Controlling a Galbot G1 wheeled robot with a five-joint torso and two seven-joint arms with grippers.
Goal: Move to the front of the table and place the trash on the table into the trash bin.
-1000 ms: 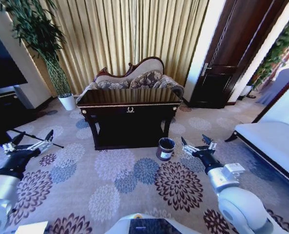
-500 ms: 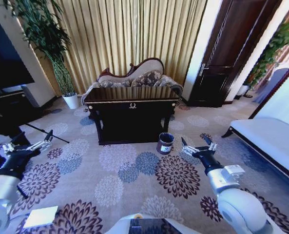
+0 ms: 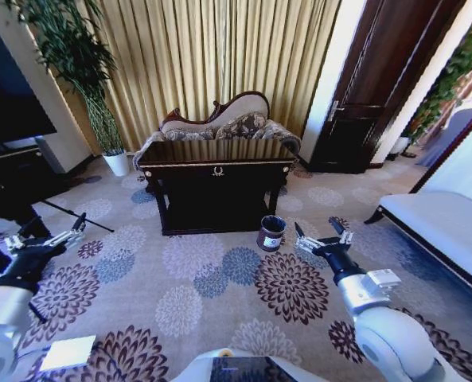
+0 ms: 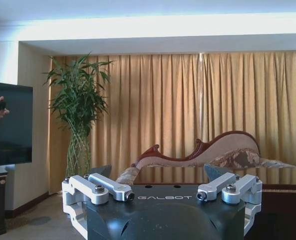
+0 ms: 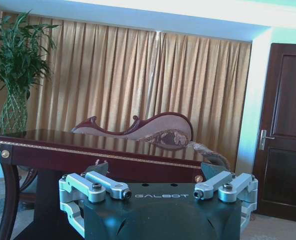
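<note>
The desk (image 3: 217,159) stands in front of the sofa (image 3: 220,127), well ahead of the robot, with the trash bin (image 3: 271,232) on the carpet (image 3: 220,278) just beside the desk's front right leg; no trash can be made out on its glossy top from here. Approaching well likely means stopping square to the desk front without nudging the bin. The left claw (image 3: 44,237) and right claw (image 3: 323,242) hang spread apart, empty, well short of the desk.

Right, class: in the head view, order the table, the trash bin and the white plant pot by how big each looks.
1. The table, clearly largest.
2. The trash bin.
3. The white plant pot, though it stands farther away, so its true size against the bin is unsure.
</note>
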